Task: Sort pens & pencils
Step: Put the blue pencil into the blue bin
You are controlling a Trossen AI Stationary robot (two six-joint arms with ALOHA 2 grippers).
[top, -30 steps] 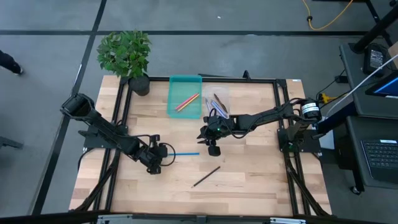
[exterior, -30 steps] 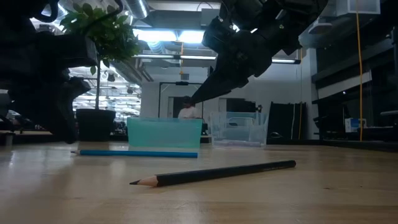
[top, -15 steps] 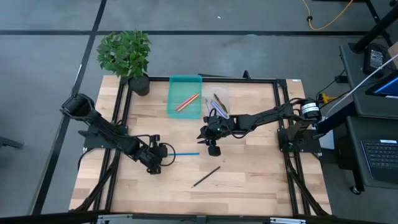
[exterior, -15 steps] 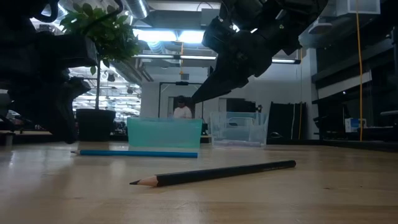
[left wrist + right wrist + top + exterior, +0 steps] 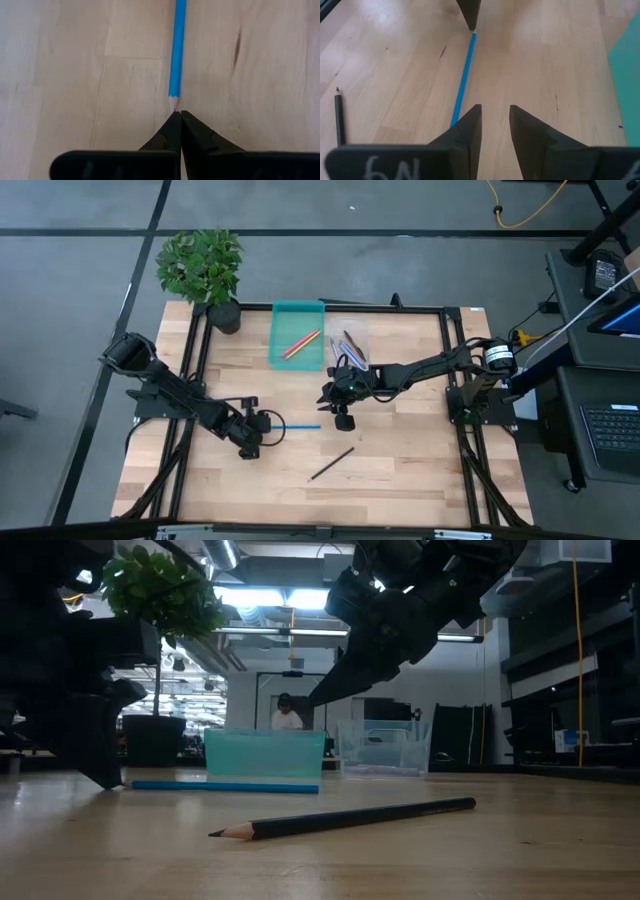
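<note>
A blue pencil (image 5: 302,426) lies flat on the wooden table, its sharpened tip (image 5: 173,102) pointing toward the table's left. My left gripper (image 5: 178,114) is shut, low on the table, with its fingertips right at that tip; it also shows in the high view (image 5: 279,424). My right gripper (image 5: 495,117) is open and empty, above the table near the pencil's right end (image 5: 342,418). A black pencil (image 5: 331,464) lies nearer the front edge. A teal tray (image 5: 298,330) holds a yellow-orange and a pink-red stick. A clear tray (image 5: 350,345) holds several darker sticks. My left gripper's shut fingertips (image 5: 176,120) point mostly down, tilted toward the table's right, in line with the blue pencil and right at its sharpened tip. I cannot tell whether they touch the tip or stop just short of it.
A potted plant (image 5: 205,270) stands at the table's far left corner. The two trays stand side by side at the far middle. A person (image 5: 285,718) shows in the room behind the table. Bare wood lies along the front and the right of the table.
My left gripper has come down a little, to the blue pencil's tip, staying low and shut. The blue pencil has stayed where it was.
</note>
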